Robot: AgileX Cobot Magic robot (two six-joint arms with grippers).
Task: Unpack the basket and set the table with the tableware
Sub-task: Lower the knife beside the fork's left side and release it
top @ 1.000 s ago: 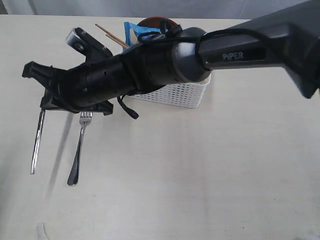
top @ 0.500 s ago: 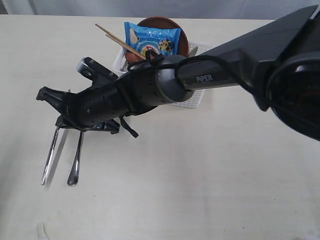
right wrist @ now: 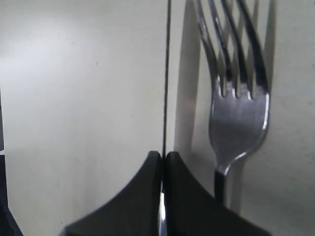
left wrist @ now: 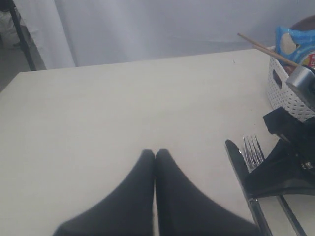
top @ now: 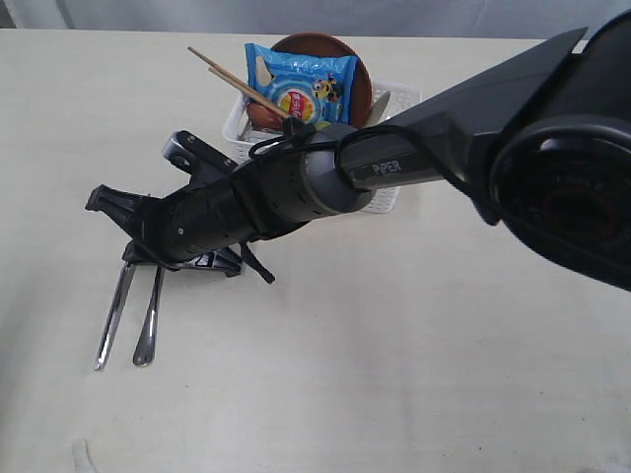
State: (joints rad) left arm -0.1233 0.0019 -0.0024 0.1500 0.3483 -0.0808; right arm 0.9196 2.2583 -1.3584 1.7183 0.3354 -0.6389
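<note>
Right gripper (right wrist: 162,156) pinches the knife (right wrist: 166,73) just beside the fork (right wrist: 239,103)
jaws pressed tight on the thin blade; left gripper (left wrist: 155,153) closed too, with nothing in it

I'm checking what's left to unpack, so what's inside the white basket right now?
A blue snack bag, a brown plate behind it and two chopsticks poking out. The right arm and the bag cover the rest of the basket.
</note>
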